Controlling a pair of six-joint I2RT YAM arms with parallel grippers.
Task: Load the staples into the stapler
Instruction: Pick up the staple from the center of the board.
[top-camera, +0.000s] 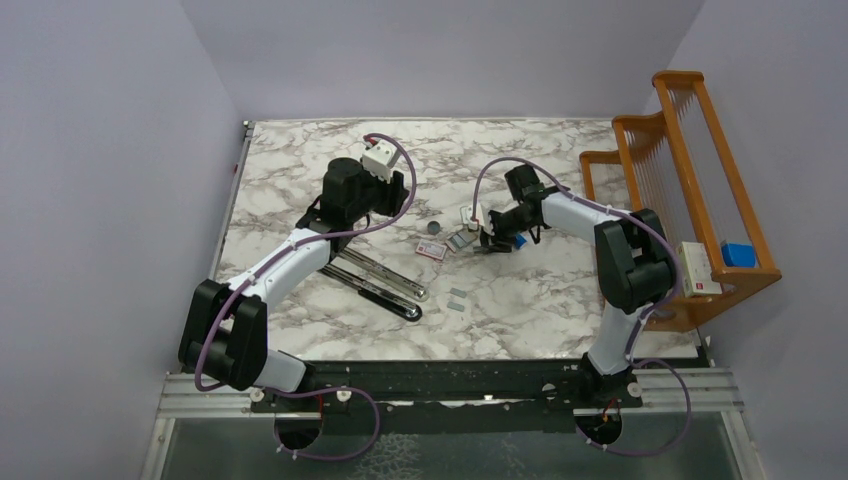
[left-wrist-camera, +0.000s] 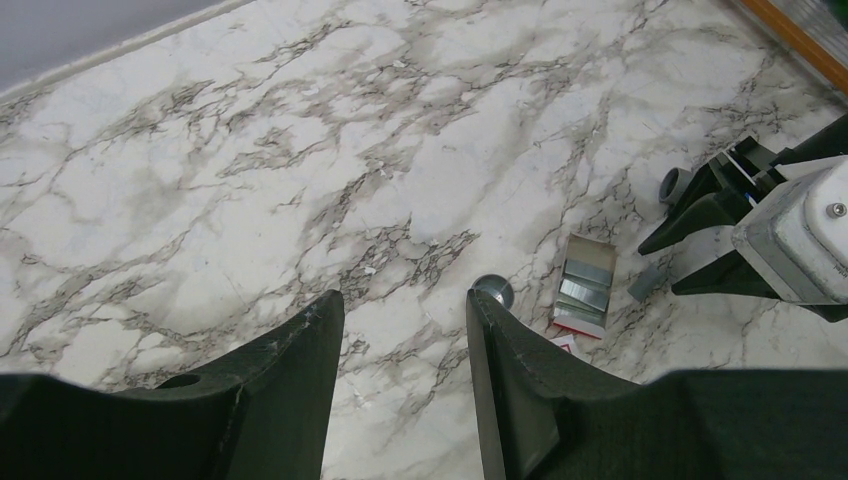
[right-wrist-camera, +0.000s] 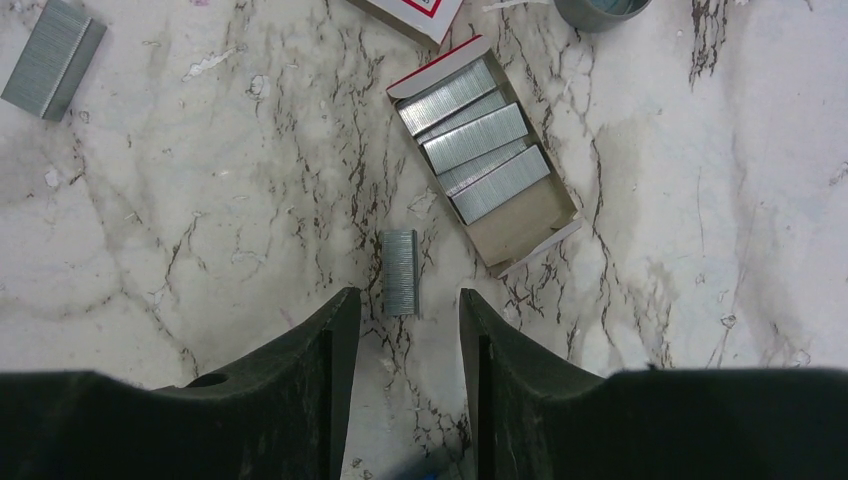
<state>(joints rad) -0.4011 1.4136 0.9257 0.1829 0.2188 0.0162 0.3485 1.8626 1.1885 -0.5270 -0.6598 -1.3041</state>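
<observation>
- On the marble table (top-camera: 560, 300), right of centre, the right gripper (right-wrist-camera: 404, 305) points down at the top w/ fingers parted, clamping nothing
- One loose staple strip (right-wrist-camera: 400, 265) lies flat just ahead of its fingertips (right-wrist-camera: 345, 300), lined up w/ the gap between them. The gap is wider than the strip, and there is bare marble on both sides, so no contact
- Rest of the staples (right-wrist-camera: 475, 150) sit in rows in the small open box (right-wrist-camera: 530, 225), just beyond that strip and to its right, box angled. The strip is near the box's corner but not touching it
- Second loose strip (right-wrist-camera: 52, 58) lies well off to the far left in the right wrist view
- White-and-red lid (right-wrist-camera: 415, 12) and dark round disc (right-wrist-camera: 600, 8) lie past the box, both cut off by the frame edge
- Left gripper (left-wrist-camera: 405, 300) is also spread and holds nothing, only bare marble between the fingers. The disc sits just off its right fingertip
- Stapler (top-camera: 385, 285) lies opened out flat, left of centre by the left forearm, well apart from the right gripper and the strip in front of it. No staples are seen on it from the top view
</observation>
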